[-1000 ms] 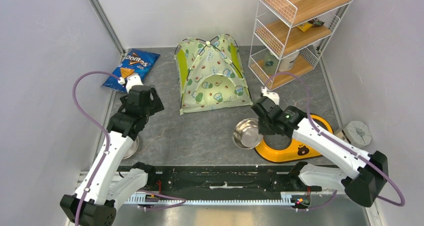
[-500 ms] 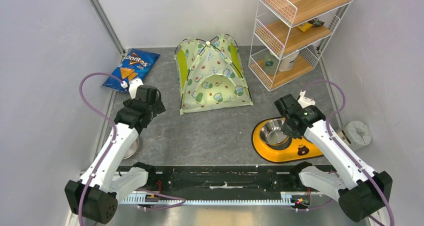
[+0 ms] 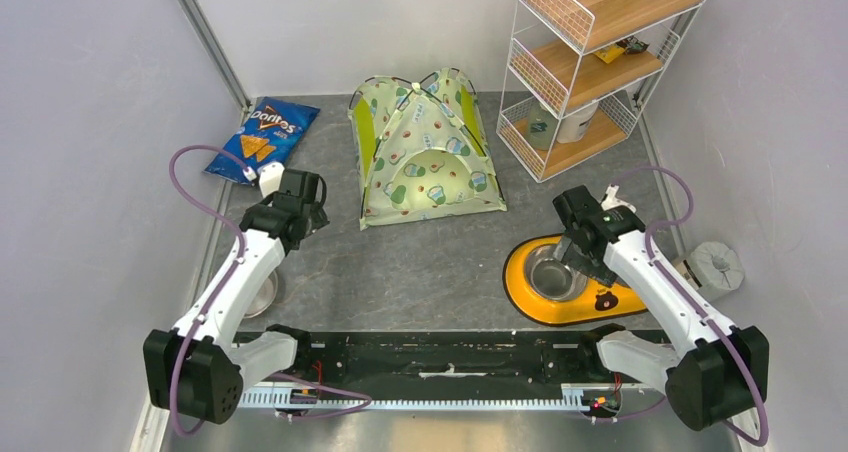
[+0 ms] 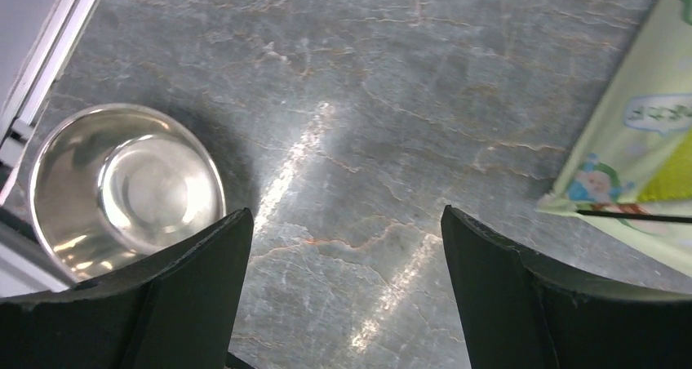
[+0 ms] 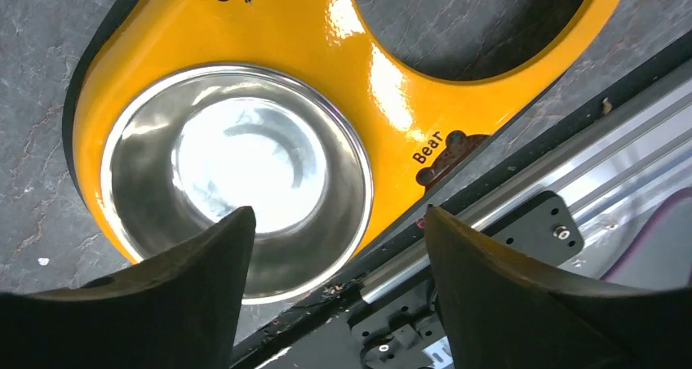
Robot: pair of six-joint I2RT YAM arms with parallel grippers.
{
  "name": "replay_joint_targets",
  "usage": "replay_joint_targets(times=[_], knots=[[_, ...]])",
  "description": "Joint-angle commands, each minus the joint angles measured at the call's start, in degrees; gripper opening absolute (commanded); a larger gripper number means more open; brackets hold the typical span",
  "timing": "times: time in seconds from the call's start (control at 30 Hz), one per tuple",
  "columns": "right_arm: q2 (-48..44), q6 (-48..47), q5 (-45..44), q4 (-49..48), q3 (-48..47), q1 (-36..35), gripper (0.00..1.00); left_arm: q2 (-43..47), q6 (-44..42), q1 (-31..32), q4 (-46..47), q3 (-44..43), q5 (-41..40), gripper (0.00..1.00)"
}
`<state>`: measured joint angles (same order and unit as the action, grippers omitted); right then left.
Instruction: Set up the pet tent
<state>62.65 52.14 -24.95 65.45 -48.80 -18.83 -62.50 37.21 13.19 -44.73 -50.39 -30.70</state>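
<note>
Pet tent point(image 3: 425, 152) pitched; left pincer point(image 4: 343, 214), right pincer point(image 5: 336, 211) spread.

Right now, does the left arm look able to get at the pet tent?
Probably yes. The left end effector is open and hangs near the pet tent, beside its near left corner, with only bare gray surface between them.

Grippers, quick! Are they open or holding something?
Left gripper: open, holding nothing.
Right gripper: open, empty, over the steel bowl in the yellow feeder.
</note>
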Motion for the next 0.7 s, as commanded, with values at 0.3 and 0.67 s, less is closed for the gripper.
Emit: replay_joint_targets(times=[0.3,0.67], knots=[[1.5,-2.6,-6.8,2.4,-13.5,0.7,0.94,-6.5,15.0,-6.1,-8.3,3.6,-12.8,0.94],[2.3,-3.6,-6.1,0.3,-15.5,1.1,0.91,-13.7,11.6,-17.4,-0.5,6.2,-7.8,0.76]])
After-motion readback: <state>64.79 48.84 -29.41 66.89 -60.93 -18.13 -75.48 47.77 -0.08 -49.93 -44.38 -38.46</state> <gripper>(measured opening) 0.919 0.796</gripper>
